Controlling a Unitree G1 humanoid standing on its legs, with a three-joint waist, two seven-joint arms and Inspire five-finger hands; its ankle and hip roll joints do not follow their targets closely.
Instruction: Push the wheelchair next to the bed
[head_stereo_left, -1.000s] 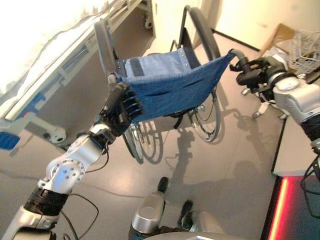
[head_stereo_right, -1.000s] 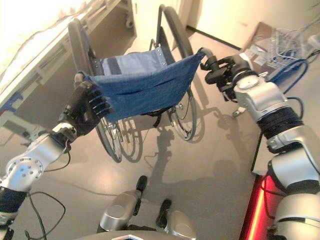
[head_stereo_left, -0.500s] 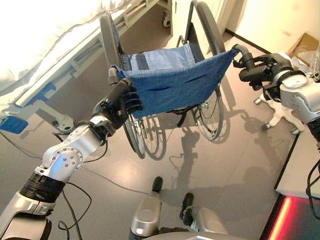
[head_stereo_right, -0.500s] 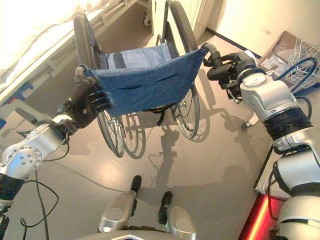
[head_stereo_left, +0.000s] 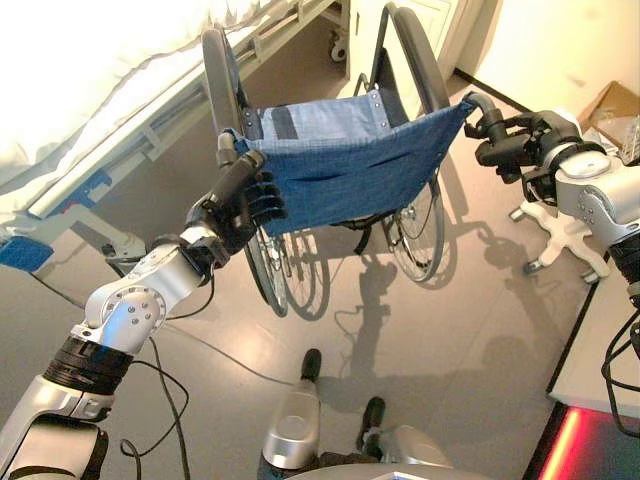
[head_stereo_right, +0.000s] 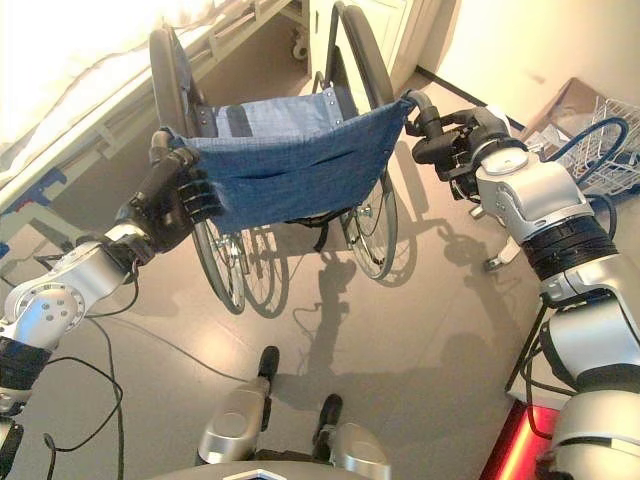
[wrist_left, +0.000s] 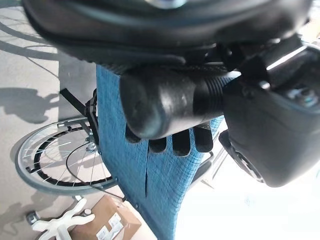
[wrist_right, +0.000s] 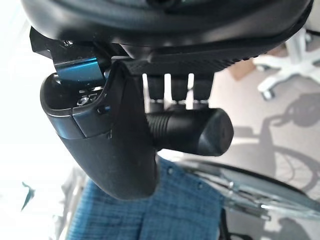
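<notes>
A wheelchair (head_stereo_left: 340, 165) with a blue fabric backrest and black armrests stands in front of me, its back toward me. My left hand (head_stereo_left: 238, 205) is shut on the left push handle (wrist_left: 165, 102), whose black grip shows between its curled fingers in the left wrist view. My right hand (head_stereo_left: 520, 145) is shut on the right push handle (wrist_right: 192, 131). The bed (head_stereo_left: 120, 90), with white bedding and a pale frame, runs along the left side of the wheelchair, close to its left wheel.
A white star-shaped wheeled base (head_stereo_left: 560, 235) stands on the floor at the right, beyond my right hand. A cardboard box (head_stereo_left: 612, 100) and a wire basket (head_stereo_right: 610, 125) lie at the far right. A pale cabinet (head_stereo_left: 420, 30) stands behind the wheelchair.
The view has shifted, bringing the bed and wheelchair more into the middle. Both hands have kept their hold on the push handles, and the wheelchair now sits a little nearer the bed.
</notes>
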